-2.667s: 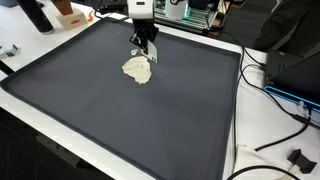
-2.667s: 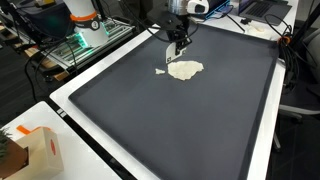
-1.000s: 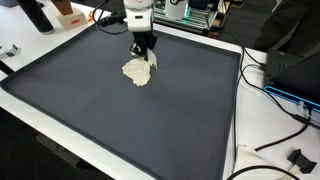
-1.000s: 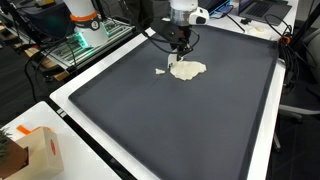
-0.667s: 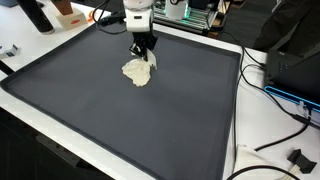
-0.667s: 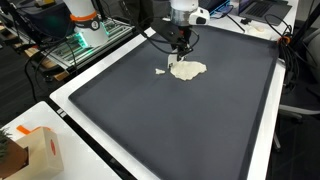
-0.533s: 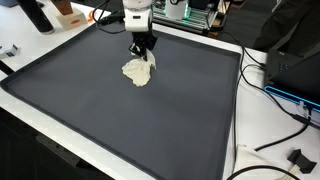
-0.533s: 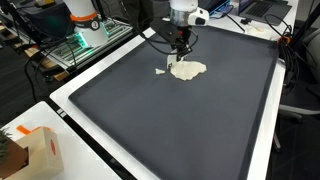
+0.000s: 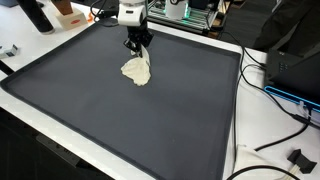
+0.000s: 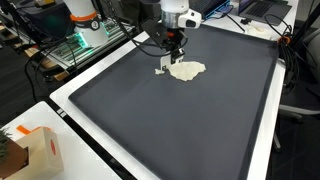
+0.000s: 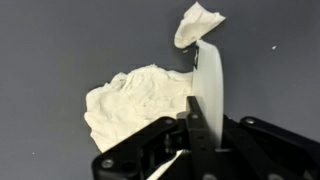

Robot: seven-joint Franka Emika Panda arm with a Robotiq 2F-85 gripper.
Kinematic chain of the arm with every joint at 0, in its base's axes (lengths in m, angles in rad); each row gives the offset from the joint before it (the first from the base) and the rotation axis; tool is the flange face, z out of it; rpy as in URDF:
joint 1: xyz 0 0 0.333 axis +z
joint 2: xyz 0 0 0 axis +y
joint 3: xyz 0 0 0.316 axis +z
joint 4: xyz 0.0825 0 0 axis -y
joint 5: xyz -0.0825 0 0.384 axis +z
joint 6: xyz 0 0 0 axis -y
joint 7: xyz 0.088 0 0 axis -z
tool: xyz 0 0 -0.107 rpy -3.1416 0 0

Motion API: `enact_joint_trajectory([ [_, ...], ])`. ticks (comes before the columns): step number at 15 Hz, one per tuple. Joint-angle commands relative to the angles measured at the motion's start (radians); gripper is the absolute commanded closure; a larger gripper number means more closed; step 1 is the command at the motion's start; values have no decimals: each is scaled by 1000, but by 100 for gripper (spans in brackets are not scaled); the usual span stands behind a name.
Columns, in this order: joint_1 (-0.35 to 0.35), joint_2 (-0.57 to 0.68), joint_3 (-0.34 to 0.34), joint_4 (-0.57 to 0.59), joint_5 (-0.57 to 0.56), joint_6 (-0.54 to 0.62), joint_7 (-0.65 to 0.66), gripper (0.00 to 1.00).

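A flat lump of pale dough lies on the dark mat near its far edge. A small torn-off bit of dough lies just beside it. My gripper stands over the lump's edge, shut on a thin white scraper blade. In the wrist view the blade runs from the jaws along the lump up to the small bit. The blade's tip shows just short of that bit.
A white table border rings the mat. An orange and white box sits at one near corner. Cables and black equipment lie beside the mat; a dark bottle and electronics stand behind it.
The gripper with the scraper has shifted only slightly at the far edge of the dough. The lump itself has not moved.
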Motion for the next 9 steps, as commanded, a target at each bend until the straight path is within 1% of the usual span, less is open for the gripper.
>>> enact_joint_trajectory([
  [1, -17, 7, -34, -69, -43, 38, 15, 99],
  [3, -19, 21, -32, -55, -38, 33, 1, 99],
  [4, -24, 32, -20, -44, -21, 35, -20, 99],
  [9, -39, 101, 60, 29, 73, 41, -186, 99],
])
